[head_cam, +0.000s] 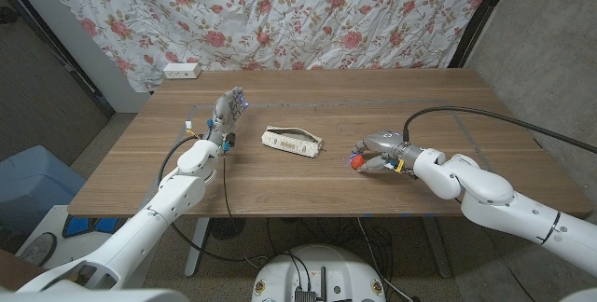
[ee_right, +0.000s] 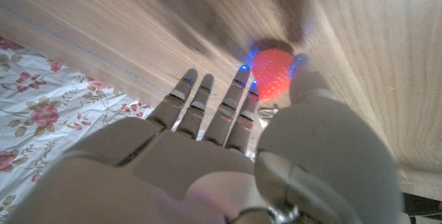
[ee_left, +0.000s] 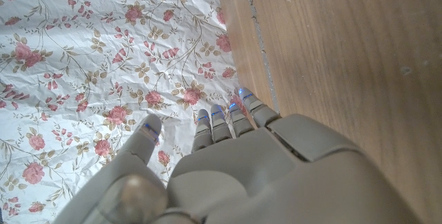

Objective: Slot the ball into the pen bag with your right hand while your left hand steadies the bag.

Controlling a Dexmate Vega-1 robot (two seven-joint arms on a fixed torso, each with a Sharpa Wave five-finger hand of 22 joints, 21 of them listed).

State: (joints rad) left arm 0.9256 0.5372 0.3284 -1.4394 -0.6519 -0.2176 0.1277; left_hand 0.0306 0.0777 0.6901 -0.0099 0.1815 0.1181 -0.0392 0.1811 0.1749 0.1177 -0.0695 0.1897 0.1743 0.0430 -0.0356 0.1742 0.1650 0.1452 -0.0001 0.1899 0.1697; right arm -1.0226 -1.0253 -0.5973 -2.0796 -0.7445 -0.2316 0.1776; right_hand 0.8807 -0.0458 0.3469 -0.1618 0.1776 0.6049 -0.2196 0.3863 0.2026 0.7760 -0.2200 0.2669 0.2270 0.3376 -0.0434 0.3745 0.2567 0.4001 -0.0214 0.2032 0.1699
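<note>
**Flowered cloth behind a wooden counter**

A white cloth (head_cam: 280, 13) printed with red roses is hanging creased across the back of the room. The wooden counter (head_cam: 317, 167) is standing in front of it, its planks running lengthwise. A white box (head_cam: 182, 70), possibly a power strip, is sitting at the far left corner. Grey wall (head_cam: 536, 50) is showing at right, and a bluish bin (head_cam: 28, 185) is standing on the floor at left.

Matt, grained wood on the table (head_cam: 308, 181); bumpy, rubbery-looking red skin on the ball (ee_right: 271, 76). Smooth grey plastic, faintly glossy, on the right hand (ee_right: 228, 162) and left hand (ee_left: 235, 175). Soft, creased cream cloth on the pen bag (head_cam: 292, 141); crumpled floral fabric on the backdrop (head_cam: 280, 13).
</note>
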